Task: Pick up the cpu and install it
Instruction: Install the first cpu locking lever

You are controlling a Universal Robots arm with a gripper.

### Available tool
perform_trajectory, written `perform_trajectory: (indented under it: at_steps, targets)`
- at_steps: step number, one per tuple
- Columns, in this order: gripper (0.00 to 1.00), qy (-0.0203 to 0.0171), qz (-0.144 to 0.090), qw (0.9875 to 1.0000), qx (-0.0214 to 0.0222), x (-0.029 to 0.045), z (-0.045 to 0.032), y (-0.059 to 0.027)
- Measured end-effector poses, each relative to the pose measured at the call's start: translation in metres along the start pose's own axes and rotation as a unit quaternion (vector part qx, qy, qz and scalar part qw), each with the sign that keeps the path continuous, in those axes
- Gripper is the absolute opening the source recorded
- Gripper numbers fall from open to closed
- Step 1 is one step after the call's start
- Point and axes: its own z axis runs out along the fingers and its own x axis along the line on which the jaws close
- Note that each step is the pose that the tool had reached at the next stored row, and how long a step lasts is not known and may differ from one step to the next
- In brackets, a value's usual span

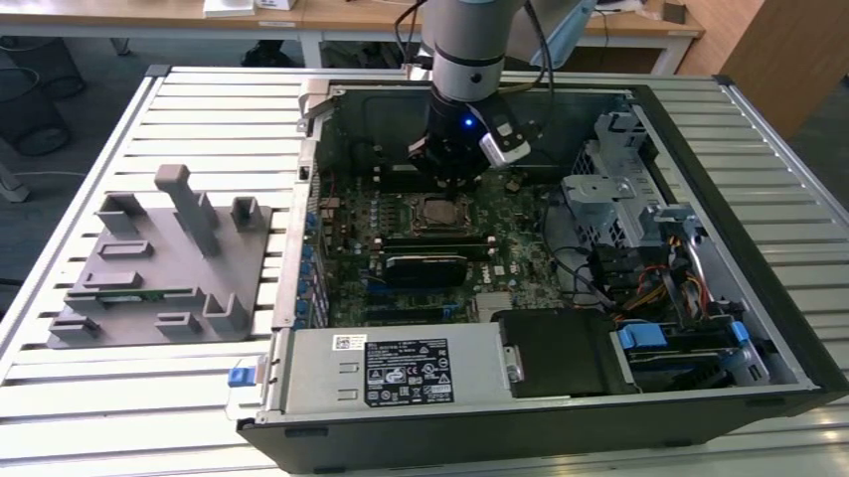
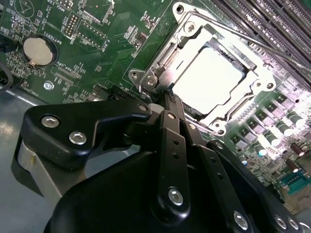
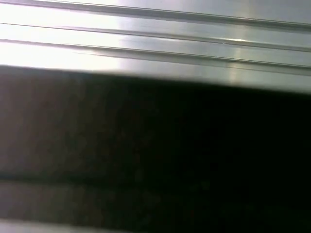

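End effector (image 2: 167, 97) closed, holding nothing, tip just beside the socket (image 2: 214, 73) on the green board (image 2: 97, 29). Cpu (image 2: 211, 80) already lying flat inside the socket. Seating step looks finished; locking the frame seems left

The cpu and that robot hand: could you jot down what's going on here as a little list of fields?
setting: open computer case on a slatted metal table
cpu: lying flat in the metal-framed socket on the green motherboard
hand: fingers together, tips at the socket's edge, holding nothing
grey tray: beside the case, on the exterior view's left
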Motion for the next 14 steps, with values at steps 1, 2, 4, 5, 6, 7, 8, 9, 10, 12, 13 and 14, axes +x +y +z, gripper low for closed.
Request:
perform_trajectory:
  at_steps: [1,2,4,5,6,7,8,9,10,12,13,14]
  targets:
    - [0.11,0.0004,0.0,1.0,0.0008,0.0,0.0007,0.0]
    - [0.11,0.0008,0.0,1.0,0.0011,-0.0002,0.0013,0.0]
    - [0.11,0.0016,0.0,1.0,0.0007,-0.0003,0.0017,0.0002]
    - [0.11,0.0017,0.0,1.0,-0.0006,-0.0004,0.0017,0.0003]
    - [0.11,0.0017,0.0,1.0,-0.0024,-0.0004,0.0017,0.0005]
    - [0.11,0.0017,0.0,1.0,-0.0045,-0.0005,0.0018,0.0007]
    - [0.11,0.0017,0.0,1.0,-0.0065,-0.0007,0.0018,0.0009]
    - [0.11,0.0018,0.0,1.0,-0.0082,-0.0007,0.0016,0.001]
    - [0.11,0.0018,0.0,0.9999,-0.01,-0.0008,0.0016,0.0011]
    - [0.11,0.002,0.0,0.9999,-0.0134,-0.001,0.0013,0.0012]
    - [0.11,0.0022,0.0,0.9999,-0.0146,-0.001,0.001,0.001]
    - [0.11,0.0024,0.0,0.9999,-0.016,-0.001,0.0008,0.0009]
